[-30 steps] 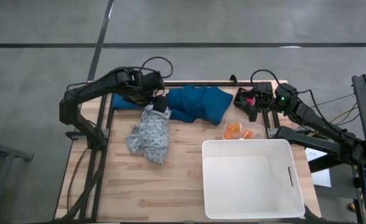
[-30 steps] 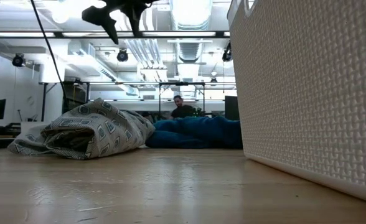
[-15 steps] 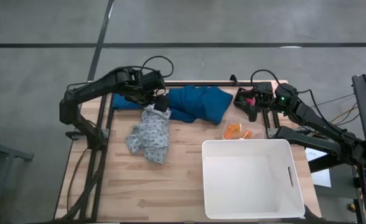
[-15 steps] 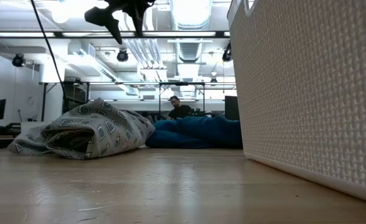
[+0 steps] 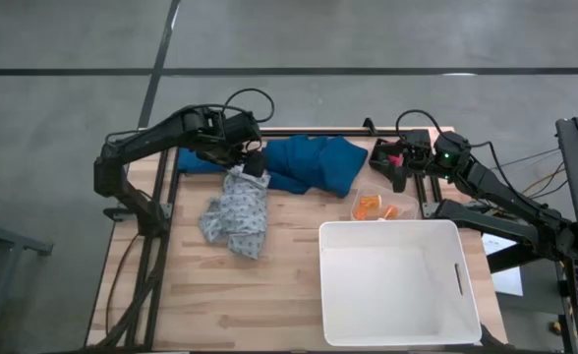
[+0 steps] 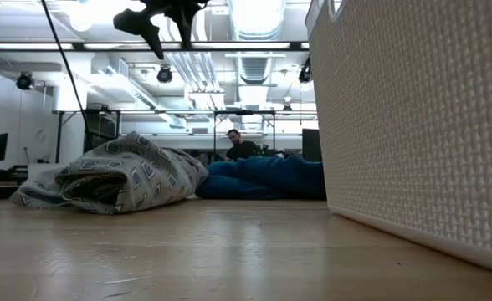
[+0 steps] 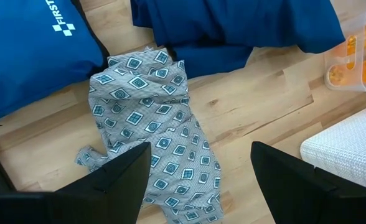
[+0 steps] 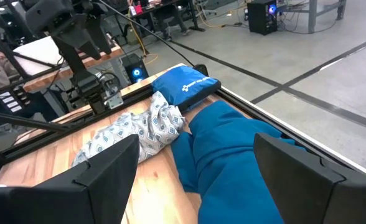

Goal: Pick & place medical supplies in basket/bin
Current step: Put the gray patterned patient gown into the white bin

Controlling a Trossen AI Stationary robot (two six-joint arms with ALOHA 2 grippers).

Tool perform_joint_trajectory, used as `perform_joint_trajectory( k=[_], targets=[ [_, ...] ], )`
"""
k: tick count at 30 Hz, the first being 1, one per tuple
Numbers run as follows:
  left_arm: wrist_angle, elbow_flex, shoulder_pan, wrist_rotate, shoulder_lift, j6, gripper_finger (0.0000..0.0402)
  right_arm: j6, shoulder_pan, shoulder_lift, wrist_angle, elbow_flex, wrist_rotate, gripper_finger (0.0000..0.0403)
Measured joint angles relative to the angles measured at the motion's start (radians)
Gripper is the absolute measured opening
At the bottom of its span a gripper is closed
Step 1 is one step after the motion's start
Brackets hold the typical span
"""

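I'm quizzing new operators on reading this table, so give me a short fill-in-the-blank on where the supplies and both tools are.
1. The white tub holds ______ of the supplies.
2. The patterned garment lies on the table, touching the ______ garment.
3. The left tool hangs open above the ______ garment.
4. The orange pill bottles lie ______ the tub, near the open right tool.

Missing words: none; teal; patterned; outside
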Motion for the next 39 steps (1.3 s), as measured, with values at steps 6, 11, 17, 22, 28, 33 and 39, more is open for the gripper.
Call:
perform_joint_trajectory(
  k=[6, 11, 17, 22, 28, 33, 39],
  targets=[
    [0.000, 0.000, 0.000, 0.000, 0.000, -0.002, 0.0281, 0.000, 0.000, 0.000, 0.000, 0.000, 0.000, 0.0311],
    [-0.020, 0.000, 0.000, -0.024, 0.000, -0.137, 0.0288, 0.000, 0.000, 0.000, 0.000, 0.000, 0.000, 0.0311],
    [-0.041, -0.009, 0.000, -0.041, 0.000, -0.186, 0.0354, 0.000, 0.000, 0.000, 0.000, 0.000, 0.000, 0.0311],
    [-0.042, -0.015, 0.000, -0.041, 0.000, -0.197, 0.0390, 0.000, 0.000, 0.000, 0.000, 0.000, 0.000, 0.0311],
    [-0.038, -0.015, 0.000, -0.041, 0.000, -0.196, 0.0395, 0.000, 0.000, 0.000, 0.000, 0.000, 0.000, 0.0311],
    [-0.024, -0.015, -0.004, -0.041, 0.005, -0.189, 0.0392, 0.000, 0.000, 0.000, 0.000, 0.000, 0.000, 0.0311],
    [0.033, -0.108, -0.012, -0.041, 0.006, -0.186, 0.0382, 0.000, 0.000, 0.000, 0.000, 0.000, 0.000, 0.0311]
  ],
)
